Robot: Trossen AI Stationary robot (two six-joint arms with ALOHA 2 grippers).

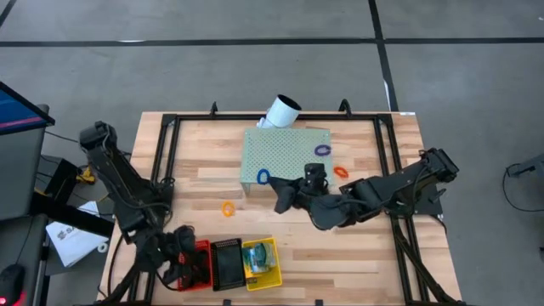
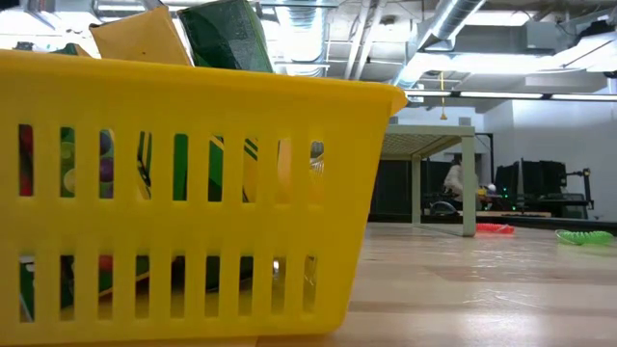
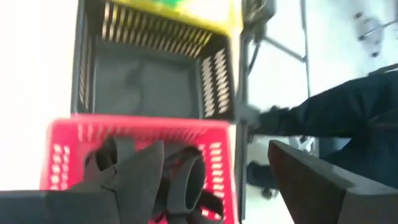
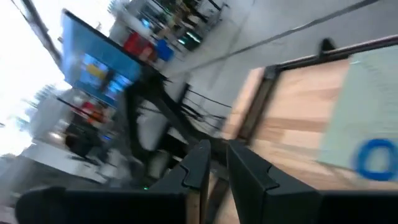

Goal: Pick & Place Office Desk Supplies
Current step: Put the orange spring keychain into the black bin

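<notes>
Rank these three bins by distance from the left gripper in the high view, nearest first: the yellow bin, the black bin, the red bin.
Measured from the left gripper:
1. Red bin: directly under the gripper, at the row's left end.
2. Black bin: middle of the row.
3. Yellow bin: right end of the row, toward the table's middle.

Setting: robotics lab or industrial workshop. Evidence: wooden-topped table (image 1: 340,263) in black metal framing, standing on grey concrete floor (image 1: 212,76) marked with dark tape lines; exposed silver ducting (image 2: 453,24) and pipes overhead; workbench (image 2: 434,135) and dark equipment against far wall; lit blue monitor screen (image 4: 93,68) beside cluttered shelving.
</notes>
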